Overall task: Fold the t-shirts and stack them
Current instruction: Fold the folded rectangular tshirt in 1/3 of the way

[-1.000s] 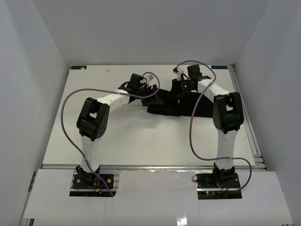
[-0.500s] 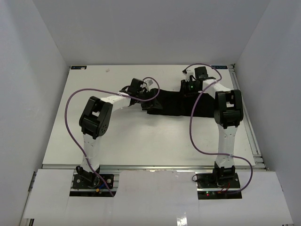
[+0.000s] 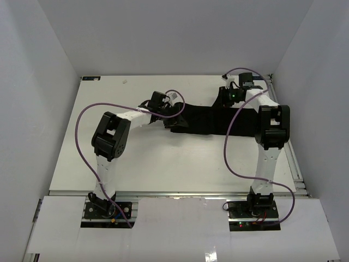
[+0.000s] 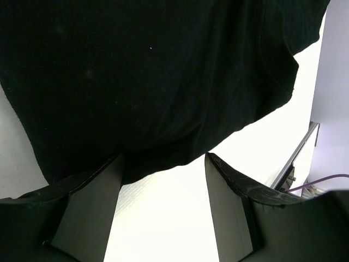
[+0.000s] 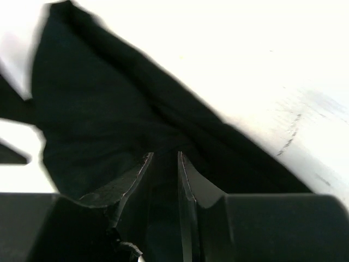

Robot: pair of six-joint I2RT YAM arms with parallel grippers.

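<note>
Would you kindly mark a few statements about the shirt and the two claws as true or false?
1. The t-shirt is plain black. True.
2. The left claw is clamped shut. False: it stands open, with bare table showing between its fingers.
3. The right claw has black fabric pinched between its fingers. True.
4. The t-shirt lies at the near edge of the table, by the arm bases. False: it lies in the far half, stretched out between the two claws.
5. A second, folded shirt waits on the table. False: only one shirt is in view.
</note>
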